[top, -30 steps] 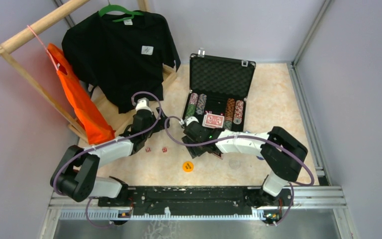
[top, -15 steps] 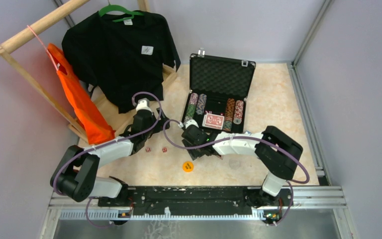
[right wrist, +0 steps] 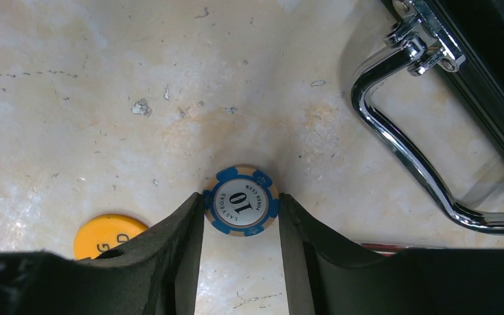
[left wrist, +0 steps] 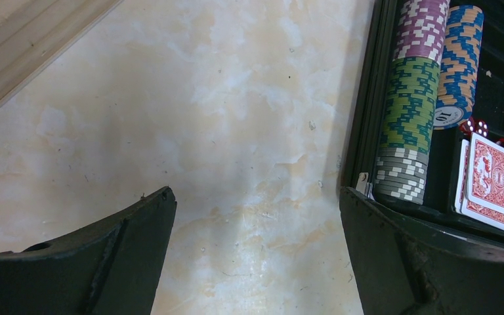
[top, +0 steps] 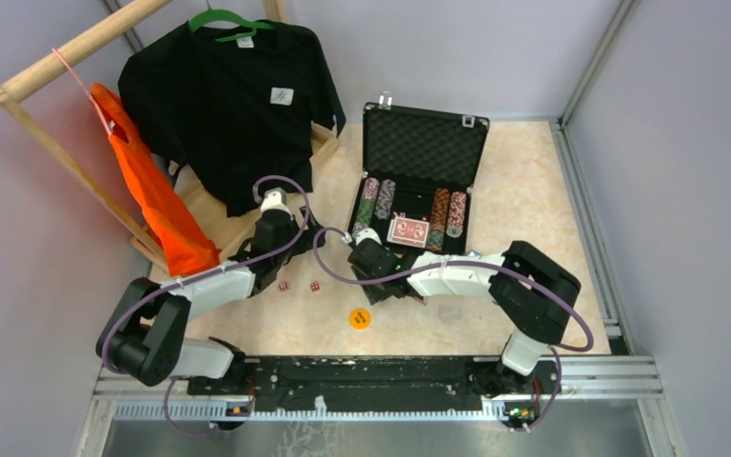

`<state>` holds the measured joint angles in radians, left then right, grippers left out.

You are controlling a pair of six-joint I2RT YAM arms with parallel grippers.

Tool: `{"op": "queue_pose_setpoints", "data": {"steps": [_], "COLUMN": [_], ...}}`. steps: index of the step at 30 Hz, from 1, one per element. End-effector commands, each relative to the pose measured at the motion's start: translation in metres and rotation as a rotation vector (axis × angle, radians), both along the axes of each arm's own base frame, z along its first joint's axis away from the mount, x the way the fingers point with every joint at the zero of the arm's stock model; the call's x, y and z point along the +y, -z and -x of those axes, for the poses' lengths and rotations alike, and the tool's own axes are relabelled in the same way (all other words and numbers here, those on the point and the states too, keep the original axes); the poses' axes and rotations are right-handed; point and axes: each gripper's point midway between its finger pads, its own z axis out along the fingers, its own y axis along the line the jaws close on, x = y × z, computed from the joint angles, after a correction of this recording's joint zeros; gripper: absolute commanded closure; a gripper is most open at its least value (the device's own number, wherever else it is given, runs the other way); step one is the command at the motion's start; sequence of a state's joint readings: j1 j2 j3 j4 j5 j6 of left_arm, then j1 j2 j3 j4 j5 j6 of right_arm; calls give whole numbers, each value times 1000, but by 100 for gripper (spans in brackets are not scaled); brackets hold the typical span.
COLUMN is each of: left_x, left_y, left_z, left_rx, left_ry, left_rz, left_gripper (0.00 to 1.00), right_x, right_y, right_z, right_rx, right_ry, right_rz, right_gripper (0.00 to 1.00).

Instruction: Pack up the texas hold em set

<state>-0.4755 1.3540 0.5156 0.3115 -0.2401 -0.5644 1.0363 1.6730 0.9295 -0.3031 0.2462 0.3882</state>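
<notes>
a blue poker chip [right wrist: 241, 209], lying flat on the tabletop [right wrist: 105, 98] near the silver handle [right wrist: 394, 149] of the case [right wrist: 492, 69], is pinched by the right hand [right wrist: 240, 198]; the left hand [left wrist: 256, 195] is held wide open, empty, beside the chip rows [left wrist: 410, 125].

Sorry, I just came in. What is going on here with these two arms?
The robot is packing a poker set. The black case lies open, chip stacks and cards inside. The right gripper pinches a blue chip lying on the table just outside the case. The left gripper hangs open and empty beside the case. Two red dice and a yellow token lie on the table, not yet packed.
</notes>
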Motion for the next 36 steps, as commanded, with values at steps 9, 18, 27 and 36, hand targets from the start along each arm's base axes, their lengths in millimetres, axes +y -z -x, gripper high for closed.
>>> {"op": "queue_pose_setpoints", "data": {"steps": [9,18,27,36], "left_x": [-9,-36,-96,-133], "left_y": [-11,-12,-20,-41], "left_z": [-5,-5,21,58], "left_rx": [-17,36,127,231], "left_ry": [25,173,502,762], "left_rz": [42,44,211,394], "left_gripper": [1,1,7,21], "right_x": [13,3,-8,-12], "right_y": [-50,-65,-88,-104], "right_z": [-9,-14,-22,-23], "right_rx": [-84,-137,-192,-232], "right_ry": [6,28,35,25], "right_rz": [-96,-98,-114,-142], "right_gripper": [68,68,68,68]}}
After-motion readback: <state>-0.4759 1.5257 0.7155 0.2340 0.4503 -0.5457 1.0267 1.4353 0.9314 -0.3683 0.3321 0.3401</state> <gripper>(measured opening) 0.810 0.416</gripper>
